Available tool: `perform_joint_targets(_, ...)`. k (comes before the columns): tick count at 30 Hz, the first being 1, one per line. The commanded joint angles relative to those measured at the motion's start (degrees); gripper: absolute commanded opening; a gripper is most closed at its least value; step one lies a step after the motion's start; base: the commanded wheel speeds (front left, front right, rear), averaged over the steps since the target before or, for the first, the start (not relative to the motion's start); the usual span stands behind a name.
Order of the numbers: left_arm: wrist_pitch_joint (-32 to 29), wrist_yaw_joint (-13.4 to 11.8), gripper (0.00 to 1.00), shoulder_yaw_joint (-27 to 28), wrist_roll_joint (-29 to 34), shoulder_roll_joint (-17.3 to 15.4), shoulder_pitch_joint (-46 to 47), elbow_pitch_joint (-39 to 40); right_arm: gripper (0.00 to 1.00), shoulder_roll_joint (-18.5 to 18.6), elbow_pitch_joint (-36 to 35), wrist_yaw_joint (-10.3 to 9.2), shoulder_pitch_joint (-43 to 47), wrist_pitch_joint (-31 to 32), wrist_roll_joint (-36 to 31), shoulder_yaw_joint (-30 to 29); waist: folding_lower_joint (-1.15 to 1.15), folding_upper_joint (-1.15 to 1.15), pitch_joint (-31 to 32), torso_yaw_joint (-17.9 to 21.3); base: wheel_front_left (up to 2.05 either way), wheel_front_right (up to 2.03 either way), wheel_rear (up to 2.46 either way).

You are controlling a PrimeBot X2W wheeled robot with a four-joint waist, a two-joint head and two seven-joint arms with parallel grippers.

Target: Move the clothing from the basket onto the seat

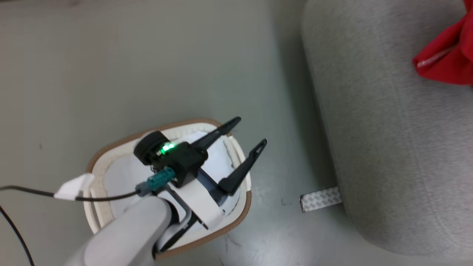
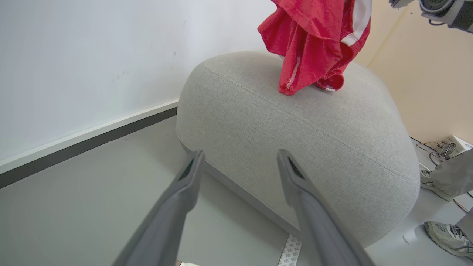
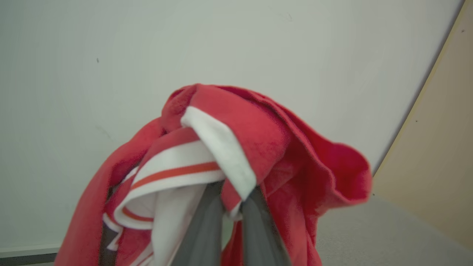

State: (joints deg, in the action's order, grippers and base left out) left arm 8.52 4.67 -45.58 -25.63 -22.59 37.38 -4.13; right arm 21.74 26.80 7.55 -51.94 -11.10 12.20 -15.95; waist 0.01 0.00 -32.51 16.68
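The red clothing (image 3: 281, 147) with white bands hangs bunched from my right gripper (image 3: 232, 202), whose fingers are shut on a fold of it. In the left wrist view the clothing (image 2: 314, 40) dangles over the light-grey seat (image 2: 295, 129), its lower end touching the seat's top. In the head view the clothing (image 1: 447, 55) shows at the upper right over the seat (image 1: 388, 129). My left gripper (image 1: 249, 131) stands open and holds nothing, above the basket (image 1: 111, 147), fingers pointing toward the seat. The same left gripper (image 2: 240, 159) looks at the seat's side.
The basket is empty. A patterned tape patch (image 1: 319, 198) is on the floor by the seat's base. A person's shoes (image 2: 445, 234) stand right of the seat. A wall (image 2: 92, 66) runs behind it.
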Motion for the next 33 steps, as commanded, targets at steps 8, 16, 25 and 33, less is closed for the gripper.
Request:
perform_joint_targets(8,0.1,-0.2,1.00,1.2,0.3,-2.0,1.9,1.4,0.00,1.9,14.4,-0.13,-3.6,9.7,-4.8,2.2,-0.01,0.00,-5.5,-2.7,0.00,0.00,0.00)
perform_joint_targets(16,0.6,-0.7,1.00,1.5,-0.1,-2.3,1.7,1.2,0.22,1.5,20.2,-0.12,-4.3,13.6,-4.4,3.8,-0.01,0.00,-5.0,-2.7,0.00,0.00,0.00)
perform_joint_targets(25,2.6,-1.9,1.00,1.6,-2.1,-0.5,-0.9,-1.8,1.00,2.6,21.7,-0.12,-0.2,14.8,-2.4,7.6,-0.01,0.00,3.0,-3.1,0.00,0.00,0.00)
perform_joint_targets(33,5.6,-4.7,1.00,4.9,-4.6,1.1,-4.7,-6.0,1.00,4.2,14.2,-0.13,6.7,14.6,3.8,13.8,-0.01,0.00,14.7,-5.2,0.00,0.00,0.00)
